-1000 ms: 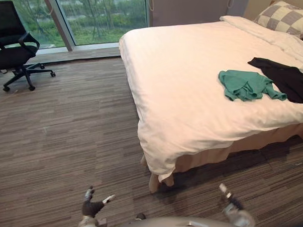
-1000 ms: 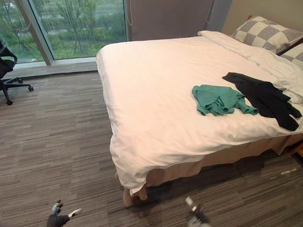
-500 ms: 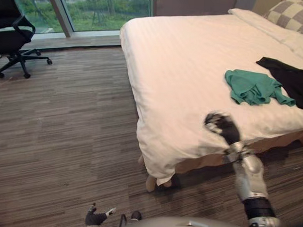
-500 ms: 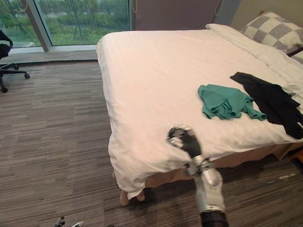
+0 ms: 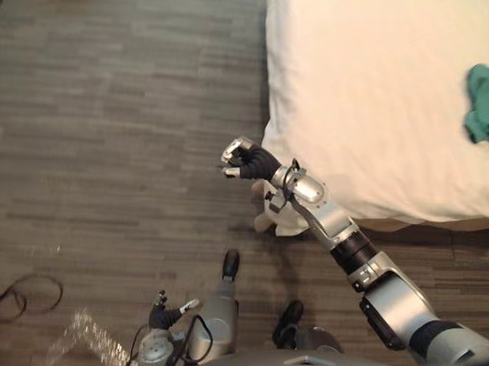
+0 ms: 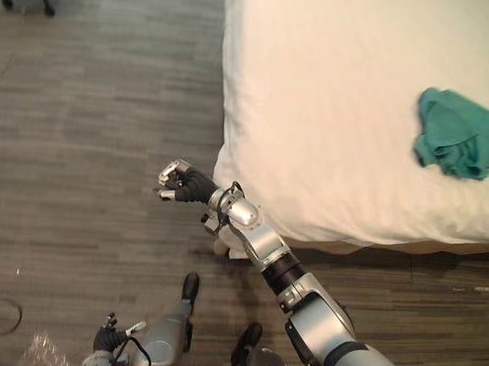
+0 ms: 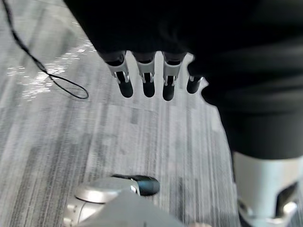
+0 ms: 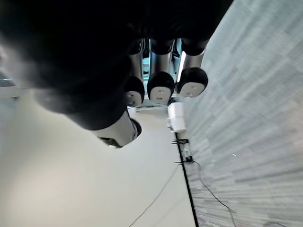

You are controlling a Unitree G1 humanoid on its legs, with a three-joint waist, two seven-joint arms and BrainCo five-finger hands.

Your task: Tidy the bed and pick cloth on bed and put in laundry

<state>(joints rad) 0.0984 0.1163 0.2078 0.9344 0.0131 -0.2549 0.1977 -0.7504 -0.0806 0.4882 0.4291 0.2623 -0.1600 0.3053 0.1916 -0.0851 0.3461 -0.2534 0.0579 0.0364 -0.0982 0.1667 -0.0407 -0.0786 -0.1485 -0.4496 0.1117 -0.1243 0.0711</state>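
Two hands we see. Right hand (image 5: 244,159) raised on outstretched arm, fingers curled into fist, gripping nothing, over floor (image 5: 109,146) just off bed (image 5: 376,91) corner. Left hand (image 7: 147,71) low at our side, fingers hanging straight, empty. Green cloth (image 6: 455,144) crumpled on bed, well apart from both hands.

A: What is the bed cover (image 5: 376,99) made of?
B: White cloth, matt and smooth, with a few soft creases. The green garment (image 6: 455,134) is thin, crumpled fabric.
A: And the floor (image 5: 109,146)?
B: Matt, streaked grey-brown strips. Carpet or plank, I cannot tell.
A: The right hand (image 5: 247,159)?
B: Silvery fingers with a slight gloss, dark matt tips and a dark ribbed cover.
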